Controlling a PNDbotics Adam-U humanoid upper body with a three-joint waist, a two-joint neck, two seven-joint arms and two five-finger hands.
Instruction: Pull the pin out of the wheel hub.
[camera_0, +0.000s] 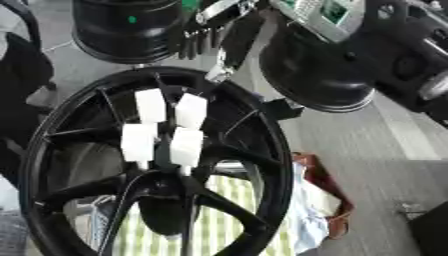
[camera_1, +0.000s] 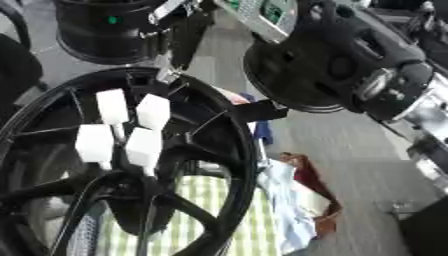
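1. Lying flat in the left eye view, the black wheel (camera_0: 273, 150) fills the lower left, its spokes running in to the hub (camera_0: 162, 187).
2. Four pins with white block heads stick out of the hub in a tight cluster: two higher (camera_0: 150, 105) (camera_0: 191, 111) and two lower (camera_0: 138, 142) (camera_0: 185, 146). All are seated and none is held.
3. The right arm (camera_0: 332, 65) comes down from the upper right. The right hand (camera_0: 229, 42) hangs above the wheel's far edge, its pale tip (camera_0: 217, 74) at the rim and well apart from the pins. The hand is open, and it has hold of nothing I can see.
4. A black drum with a green dot (camera_0: 127, 25) stands beyond the wheel at upper left.
5. Through the spokes shows a green checked cloth (camera_0: 223, 212); a brown thing (camera_0: 328, 192) lies beside it on the grey floor (camera_0: 394, 135).
6. The right eye view shows the same layout from slightly to one side, with more of the arm's silver joint (camera_1: 385, 82) at the right edge. The hand is again near the rim's far side and clear of the white heads.
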